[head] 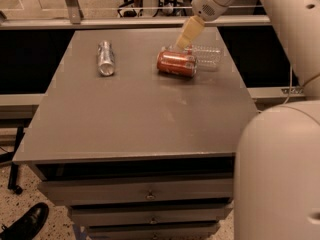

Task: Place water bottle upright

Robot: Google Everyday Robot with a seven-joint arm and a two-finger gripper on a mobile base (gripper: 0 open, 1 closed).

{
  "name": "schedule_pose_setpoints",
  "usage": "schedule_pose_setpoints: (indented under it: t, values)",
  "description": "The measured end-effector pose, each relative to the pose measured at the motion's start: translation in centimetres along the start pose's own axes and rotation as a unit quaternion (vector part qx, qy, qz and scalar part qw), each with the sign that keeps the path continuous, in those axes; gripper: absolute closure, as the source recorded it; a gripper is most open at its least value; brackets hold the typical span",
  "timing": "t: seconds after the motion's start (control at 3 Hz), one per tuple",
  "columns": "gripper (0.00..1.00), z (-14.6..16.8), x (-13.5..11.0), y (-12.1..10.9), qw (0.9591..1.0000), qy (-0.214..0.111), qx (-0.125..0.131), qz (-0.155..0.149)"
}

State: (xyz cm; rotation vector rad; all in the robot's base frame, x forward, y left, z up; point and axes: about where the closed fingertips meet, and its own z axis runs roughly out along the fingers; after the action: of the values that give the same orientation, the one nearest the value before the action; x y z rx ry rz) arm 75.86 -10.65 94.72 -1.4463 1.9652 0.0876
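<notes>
On the grey table [140, 114] the silver can [105, 58] lies to the left. Farther back right, the water bottle [207, 55] lies on its side just behind the orange soda can [176, 63], seemingly touching it. The gripper [184, 40] hangs over the bottle's left end; whether it is wide or narrow I cannot tell.

No text can be read on the orange soda can [176, 64], silver metal can [105, 58] or clear plastic water bottle [206, 57], above which the gripper [183, 41] is held.
</notes>
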Motion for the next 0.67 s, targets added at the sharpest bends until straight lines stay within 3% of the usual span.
schedule_pose_setpoints:
  t: [0.67]
  values:
    - [0.0, 2.5, 1.3, -3.7, 0.9989, 0.02, 0.038, 0.021]
